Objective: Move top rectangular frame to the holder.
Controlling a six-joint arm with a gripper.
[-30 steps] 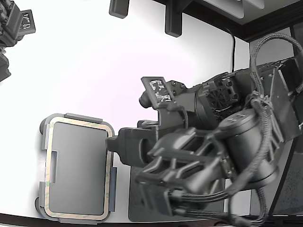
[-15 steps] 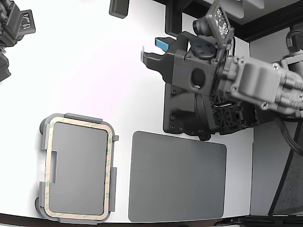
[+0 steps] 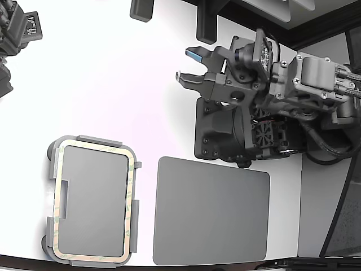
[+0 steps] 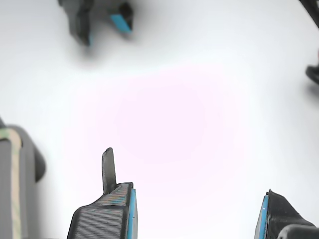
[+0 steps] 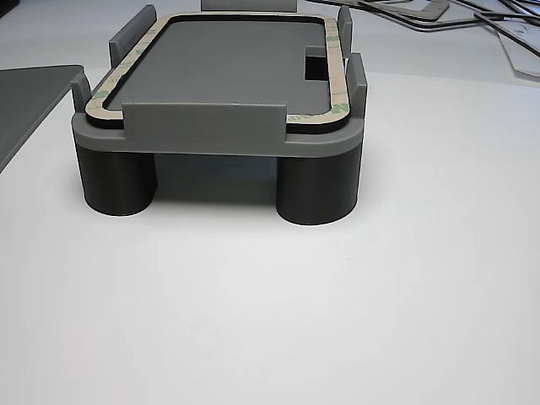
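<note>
The pale beige rectangular frame (image 3: 130, 214) with greenish mottling lies flat on the grey holder (image 3: 93, 203) at the exterior view's lower left, inside its raised edge tabs. The other view shows the frame (image 5: 334, 93) seated on the holder (image 5: 202, 126), which stands on round legs. My gripper (image 3: 183, 64) is open and empty, well away at the exterior view's upper middle, above bare white table. In the wrist view the gripper (image 4: 197, 214) shows two blue-padded fingers apart with nothing between; an edge of the frame (image 4: 13, 199) shows at the side.
A dark grey flat mat (image 3: 211, 212) lies right of the holder in the exterior view. A dark base block (image 3: 225, 135) sits under my arm. A second arm (image 3: 17, 34) is at the upper left corner. Dark fixtures (image 3: 206, 25) stand at the table's far edge.
One second ago my arm reached down beside the holder; it has pulled back to the exterior view's upper right, uncovering the mat. The frame stays on the holder.
</note>
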